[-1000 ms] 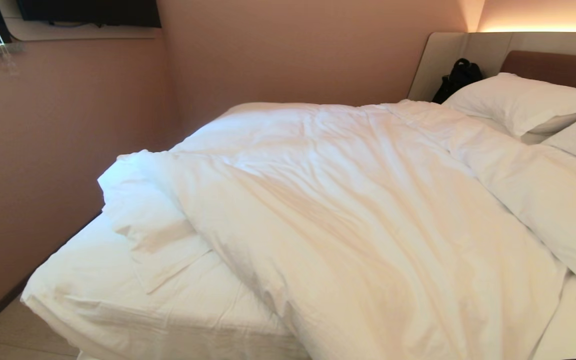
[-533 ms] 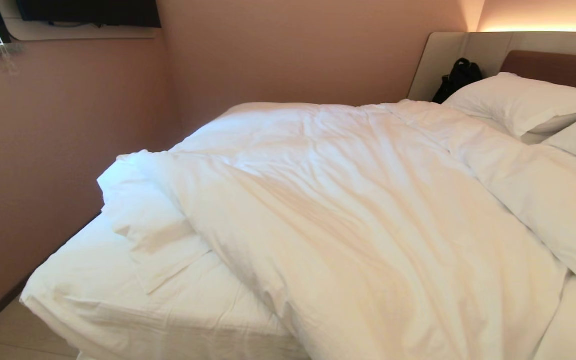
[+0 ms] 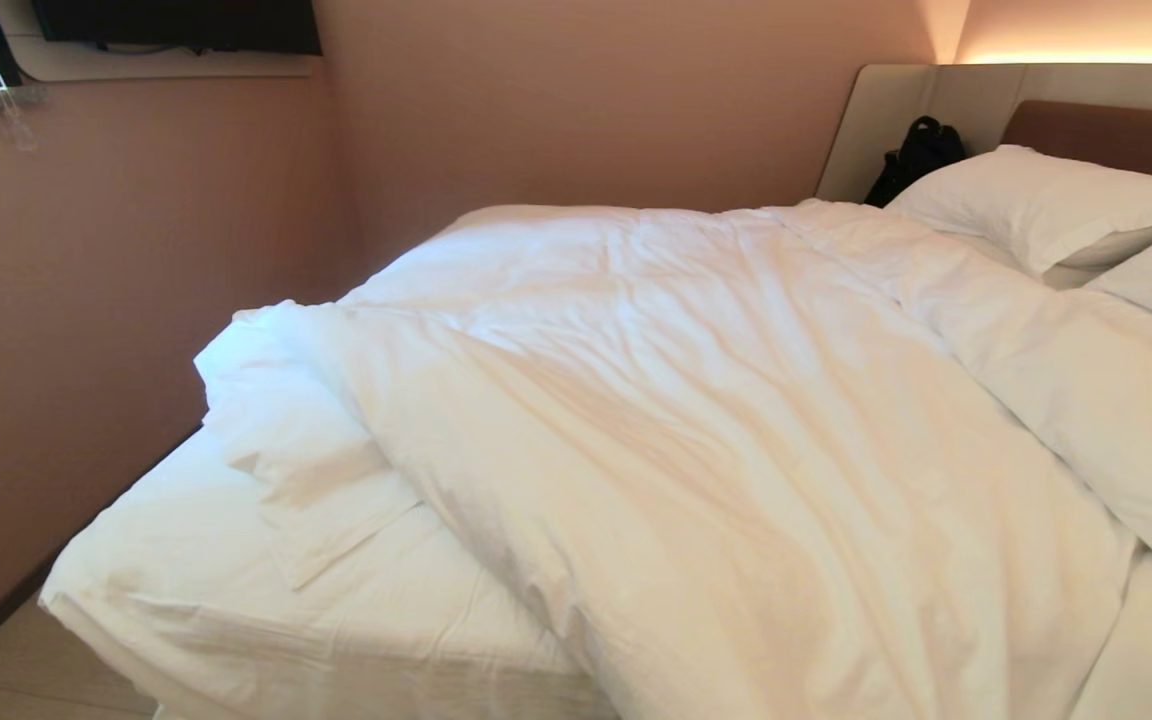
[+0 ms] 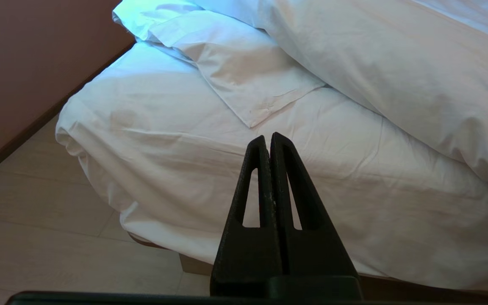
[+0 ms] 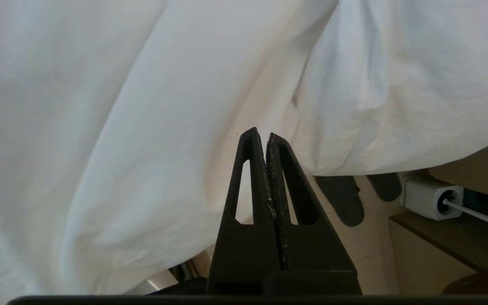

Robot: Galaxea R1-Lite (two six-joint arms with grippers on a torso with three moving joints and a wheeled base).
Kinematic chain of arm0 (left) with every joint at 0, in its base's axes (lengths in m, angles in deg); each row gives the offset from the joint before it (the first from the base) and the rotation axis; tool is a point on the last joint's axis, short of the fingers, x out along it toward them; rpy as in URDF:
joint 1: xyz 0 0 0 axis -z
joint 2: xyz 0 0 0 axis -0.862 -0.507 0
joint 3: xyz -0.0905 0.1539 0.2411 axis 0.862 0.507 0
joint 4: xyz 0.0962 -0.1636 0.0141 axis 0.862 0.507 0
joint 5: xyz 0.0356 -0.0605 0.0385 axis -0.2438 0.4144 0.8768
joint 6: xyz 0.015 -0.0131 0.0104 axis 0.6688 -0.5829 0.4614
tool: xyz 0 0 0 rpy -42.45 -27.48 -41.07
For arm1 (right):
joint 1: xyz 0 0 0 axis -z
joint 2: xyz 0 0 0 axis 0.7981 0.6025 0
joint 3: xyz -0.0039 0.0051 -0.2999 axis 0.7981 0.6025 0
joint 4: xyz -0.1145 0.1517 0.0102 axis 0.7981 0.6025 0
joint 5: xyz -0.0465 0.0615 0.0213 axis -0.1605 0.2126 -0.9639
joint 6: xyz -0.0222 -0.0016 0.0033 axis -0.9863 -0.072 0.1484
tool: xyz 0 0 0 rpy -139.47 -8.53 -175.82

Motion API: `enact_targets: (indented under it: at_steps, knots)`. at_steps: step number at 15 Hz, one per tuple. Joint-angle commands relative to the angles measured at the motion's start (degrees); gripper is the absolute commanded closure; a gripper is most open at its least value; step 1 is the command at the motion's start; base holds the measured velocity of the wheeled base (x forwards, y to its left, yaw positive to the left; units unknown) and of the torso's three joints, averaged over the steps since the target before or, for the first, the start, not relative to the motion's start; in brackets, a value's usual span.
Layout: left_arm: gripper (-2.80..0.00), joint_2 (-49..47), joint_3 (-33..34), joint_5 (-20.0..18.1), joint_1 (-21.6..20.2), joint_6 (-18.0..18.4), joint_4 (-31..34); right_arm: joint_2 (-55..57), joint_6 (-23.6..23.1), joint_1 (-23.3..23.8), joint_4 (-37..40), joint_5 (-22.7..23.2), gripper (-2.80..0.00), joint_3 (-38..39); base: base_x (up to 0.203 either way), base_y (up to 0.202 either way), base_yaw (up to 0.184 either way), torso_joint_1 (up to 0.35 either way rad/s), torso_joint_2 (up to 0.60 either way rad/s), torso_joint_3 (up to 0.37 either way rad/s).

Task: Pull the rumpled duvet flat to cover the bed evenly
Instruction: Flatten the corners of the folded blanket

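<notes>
Change: a second ago the right gripper (image 5: 267,137) showed at the near right edge of the head view; now it has left that view, and the duvet (image 3: 696,440) lies as it did.
Right gripper: closed on nothing, facing the duvet's hanging fold at the bed's near right side.
Left gripper (image 4: 268,139): closed, empty, parked near the foot corner.
Duvet: bunched toward the right and far side of the bed (image 3: 236,620), leaving the near-left mattress sheet (image 3: 356,610) bare; a folded corner lies there.
Meaning: no pull has begun; the spreading is likely all ahead.
</notes>
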Motion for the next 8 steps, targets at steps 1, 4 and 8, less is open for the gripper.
enact_targets:
  at_steps: [1,4,8]
  knots:
    - [0.0,-0.04,0.0,-0.02,-0.02,-0.06,-0.02,3.8,-0.77,3.81,-3.93,-0.24,0.0,0.06,0.0,0.0,0.0,0.0,0.0,0.0]
    - [0.0,-0.04,0.0,-0.02,-0.02,-0.06,-0.02,7.87,-2.45,6.68,-7.42,-0.36,0.0,0.79,0.0,0.0,0.0,0.0,0.0,0.0]
    - [0.0,-0.04,0.0,-0.02,-0.02,-0.06,-0.02,13.26,-2.93,7.73,-16.19,-2.79,0.0,2.73,0.0,0.0,0.0,0.0,0.0,0.0]
